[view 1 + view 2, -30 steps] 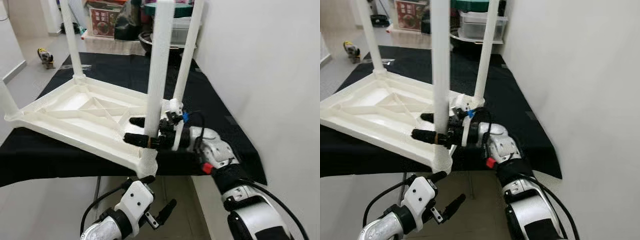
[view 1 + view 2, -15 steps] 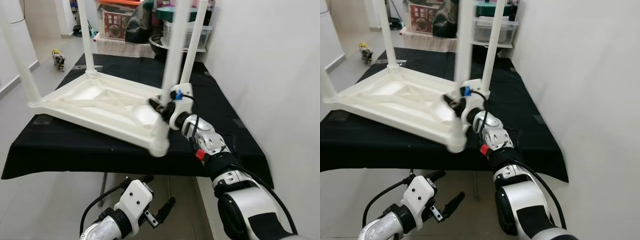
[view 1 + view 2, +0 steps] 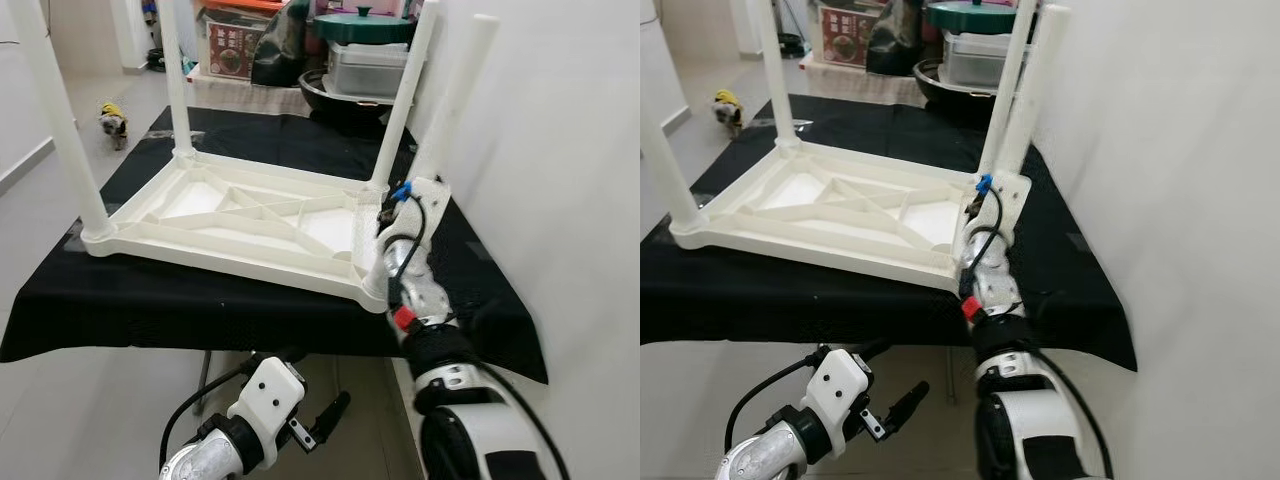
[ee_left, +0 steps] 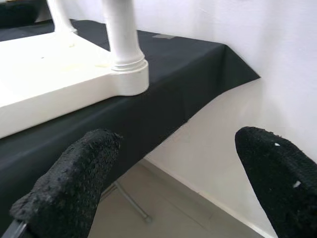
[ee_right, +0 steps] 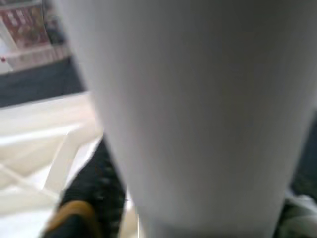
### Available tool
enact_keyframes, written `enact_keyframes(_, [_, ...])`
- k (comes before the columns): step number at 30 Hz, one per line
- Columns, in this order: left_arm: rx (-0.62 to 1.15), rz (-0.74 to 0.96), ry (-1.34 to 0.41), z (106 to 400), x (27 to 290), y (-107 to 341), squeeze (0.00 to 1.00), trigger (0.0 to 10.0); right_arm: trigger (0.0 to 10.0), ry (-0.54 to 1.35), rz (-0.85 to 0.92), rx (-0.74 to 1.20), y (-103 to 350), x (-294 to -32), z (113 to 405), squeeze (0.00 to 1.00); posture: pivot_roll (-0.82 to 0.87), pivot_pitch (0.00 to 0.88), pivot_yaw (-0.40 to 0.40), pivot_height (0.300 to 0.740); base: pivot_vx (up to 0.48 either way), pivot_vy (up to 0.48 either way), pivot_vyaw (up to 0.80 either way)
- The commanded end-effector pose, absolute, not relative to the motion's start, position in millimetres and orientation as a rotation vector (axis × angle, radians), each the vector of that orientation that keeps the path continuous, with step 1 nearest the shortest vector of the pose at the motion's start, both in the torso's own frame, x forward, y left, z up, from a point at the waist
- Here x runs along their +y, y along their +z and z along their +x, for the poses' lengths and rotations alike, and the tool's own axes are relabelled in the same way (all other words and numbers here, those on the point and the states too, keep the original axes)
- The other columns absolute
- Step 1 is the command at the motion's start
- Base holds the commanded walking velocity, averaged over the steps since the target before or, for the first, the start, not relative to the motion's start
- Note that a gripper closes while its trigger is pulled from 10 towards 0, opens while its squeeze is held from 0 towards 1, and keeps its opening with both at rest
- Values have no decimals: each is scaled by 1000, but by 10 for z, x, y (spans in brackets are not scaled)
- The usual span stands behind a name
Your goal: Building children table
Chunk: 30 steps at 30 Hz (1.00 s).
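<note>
The white plastic children's table (image 3: 230,215) lies upside down on a black-clothed table (image 3: 150,300), its legs pointing up. My right gripper (image 3: 386,232) is at the near right corner, shut on the near right leg (image 3: 452,105) just above its socket. In the right wrist view that leg (image 5: 198,109) is blurred and very close, with one black finger (image 5: 99,186) beside it. My left gripper (image 3: 310,388) hangs open below the table's front edge, holding nothing. In the left wrist view its fingers (image 4: 89,163) stand wide apart, facing that corner (image 4: 124,82).
A white wall (image 3: 560,180) runs close along the right side. Behind the table stand a pot with a green lid (image 3: 362,26), a metal bowl (image 3: 335,88) and boxes (image 3: 228,45). A small dog is on the floor at the far left.
The upturned table has swung and settled flatter on the cloth. Its held corner and my right gripper moved right, toward the wall. The left gripper stayed low. The camera also shifted.
</note>
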State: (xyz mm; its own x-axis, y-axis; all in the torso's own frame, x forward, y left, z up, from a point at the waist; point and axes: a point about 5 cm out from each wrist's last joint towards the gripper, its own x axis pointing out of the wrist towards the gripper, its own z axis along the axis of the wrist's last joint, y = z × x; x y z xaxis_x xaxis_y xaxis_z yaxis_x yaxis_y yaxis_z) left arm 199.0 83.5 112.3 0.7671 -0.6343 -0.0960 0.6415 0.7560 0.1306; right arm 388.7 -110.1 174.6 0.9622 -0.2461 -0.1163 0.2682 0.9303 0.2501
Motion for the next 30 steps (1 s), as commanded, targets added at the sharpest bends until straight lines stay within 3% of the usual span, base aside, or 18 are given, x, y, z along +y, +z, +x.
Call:
enact_keyframes(1, [62, 164, -696, 1984, 836, 1086, 0, 10000, 10000, -300, 293, 37, 1825, -1213, 3907, 1000, 144, 0, -116, 740, 0, 0, 0])
enact_keyframes(2, [62, 164, -696, 1984, 836, 1086, 0, 10000, 10000, -300, 293, 37, 1825, -1213, 3907, 1000, 144, 0, -116, 740, 0, 0, 0])
enact_keyframes(3, [62, 166, -698, 1985, 837, 1089, 0, 10000, 10000, -288, 292, -2, 1898, -1259, 3926, 0, 147, 0, -110, 740, 0, 0, 0])
enact_keyframes(5, [62, 165, -699, 1983, 837, 1090, 0, 10000, 10000, -267, 299, -38, 1964, -1301, 3941, 0, 150, 0, -114, 740, 0, 0, 0])
enact_keyframes(8, [61, 163, -700, 1981, 833, 1094, 0, 10000, 10000, 6, 296, -146, 2183, -1301, 3993, 0, 143, 0, -120, 740, 0, 0, 0])
enact_keyframes(9, [61, 163, -700, 1981, 833, 1094, 0, 10000, 10000, 6, 296, -146, 2183, -1301, 3993, 0, 143, 0, -120, 740, 0, 0, 0])
enact_keyframes(11, [62, 160, -699, 1982, 829, 1092, 0, 10000, 10000, 280, 283, -144, 2211, -1233, 3986, 0, 143, 0, -123, 740, 0, 0, 0])
enact_keyframes(13, [62, 160, -699, 1982, 829, 1092, 0, 10000, 10000, 280, 283, -144, 2211, -1233, 3986, 0, 143, 0, -123, 740, 0, 0, 0])
enact_keyframes(16, [61, 157, -698, 1978, 826, 1091, 0, 10000, 10000, 772, 207, -68, 2125, -1177, 3817, 0, 136, 0, -128, 740, 0, 0, 0])
enact_keyframes(17, [61, 157, -698, 1978, 826, 1091, 0, 10000, 10000, 772, 207, -68, 2125, -1177, 3817, 0, 136, 0, -128, 740, 0, 0, 0])
enact_keyframes(18, [60, 156, -698, 1973, 828, 1091, 0, 10000, 10000, 978, 169, -36, 2080, -1133, 3696, 0, 137, 0, -128, 740, 0, 0, 0])
enact_keyframes(25, [61, 157, -700, 1960, 816, 1089, 0, 10000, 10000, 1349, 112, -5, 2076, -957, 3509, 0, 147, 0, -135, 740, 0, 0, 0])
enact_keyframes(28, [61, 157, -698, 1960, 817, 1090, 0, 10000, 10000, 1373, 111, -13, 2094, -927, 3505, 0, 147, 0, -137, 740, 0, 0, 0])
enact_keyframes(29, [61, 156, -698, 1959, 817, 1090, 0, 10000, 8235, 1384, 111, -17, 2102, -892, 3506, 0, 144, 0, -136, 740, 0, 0, 0])
enact_keyframes(30, [62, 155, -699, 1960, 816, 1090, 0, 10000, 0, 1327, 92, -26, 2096, -843, 3559, 0, 141, 0, -135, 740, 0, 0, 0])
